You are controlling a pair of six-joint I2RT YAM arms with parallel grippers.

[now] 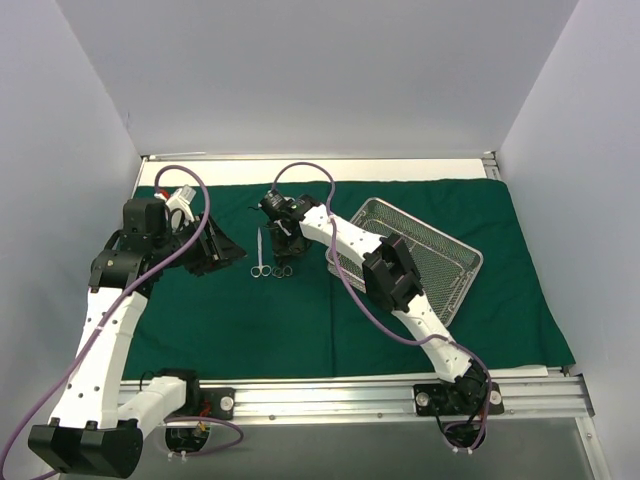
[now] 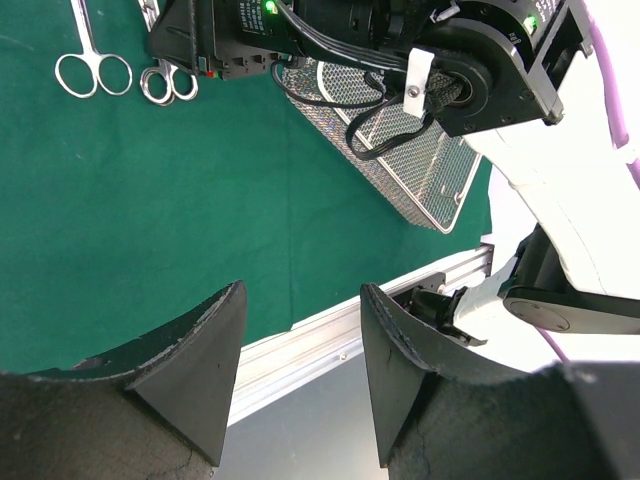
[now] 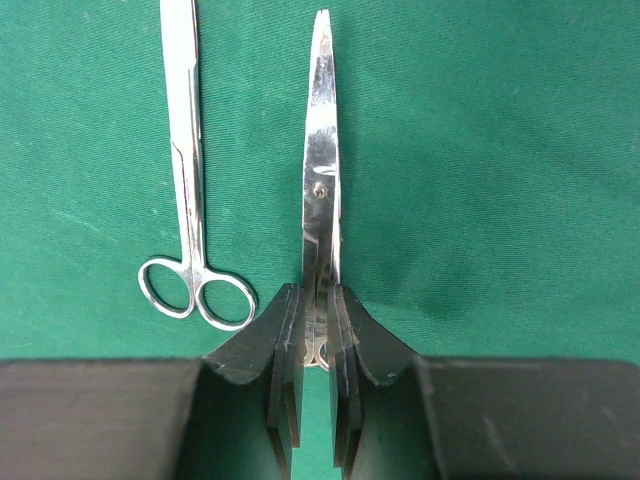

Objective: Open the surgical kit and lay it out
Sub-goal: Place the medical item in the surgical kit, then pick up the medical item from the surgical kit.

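The dark green drape (image 1: 300,320) lies spread flat on the table. The silver wire-mesh tray (image 1: 440,250) sits on its right part, and no instruments show in it. One pair of steel scissors (image 1: 260,255) lies on the cloth at centre; it also shows in the right wrist view (image 3: 185,170). My right gripper (image 3: 318,300) is shut on the shanks of a second pair of scissors (image 3: 321,150), just right of the first and low over the cloth. My left gripper (image 2: 300,300) is open and empty, hovering at the left (image 1: 225,255).
The right arm (image 1: 390,275) reaches across the tray's left corner. An aluminium rail (image 1: 350,395) runs along the drape's near edge. White walls close in the left, back and right sides. The left and middle of the drape's near half (image 2: 150,220) are bare cloth.
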